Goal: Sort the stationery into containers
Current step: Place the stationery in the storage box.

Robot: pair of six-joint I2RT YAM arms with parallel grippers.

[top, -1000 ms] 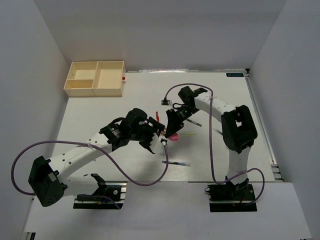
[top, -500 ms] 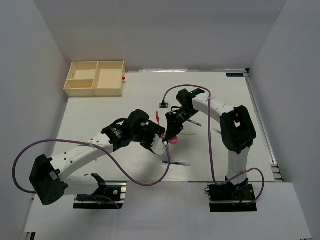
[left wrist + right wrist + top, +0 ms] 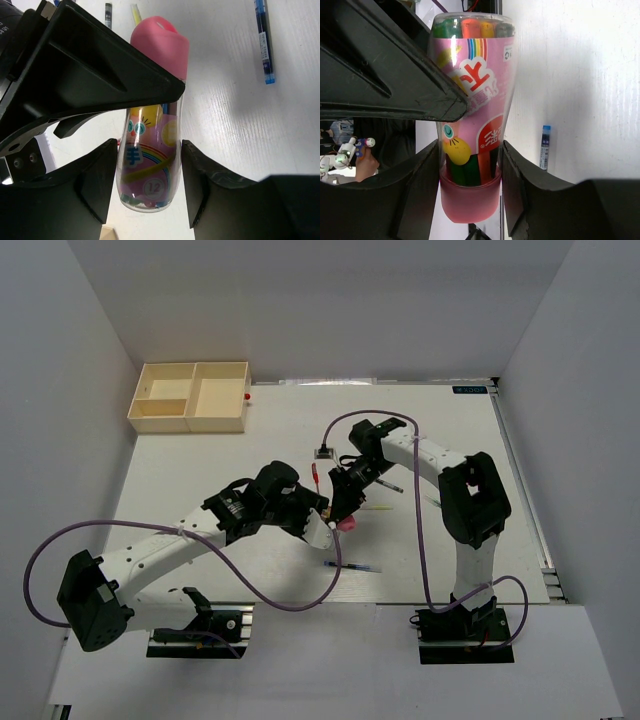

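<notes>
- Tray (image 3: 215, 423), upper left of the overhead view: three compartments, well apart from the work.
- Left end effector (image 3: 148, 165), centre: jaws partly open, flanking the clear end of the pink cylinder (image 3: 159, 42). Whether they press it cannot be told.
- Cylinder: apparently off the counter (image 3: 200, 490), held between both arms, likely for a handover to the tray-side arm.
- Right end effector (image 3: 470, 165): partly open, clamped near the pink cap.
- Blue pen (image 3: 352, 566), lower centre: loose on the counter.

Lab — white-walled booth (image 3: 300, 300) (bolted robot arms (image 3: 160, 550))
</notes>
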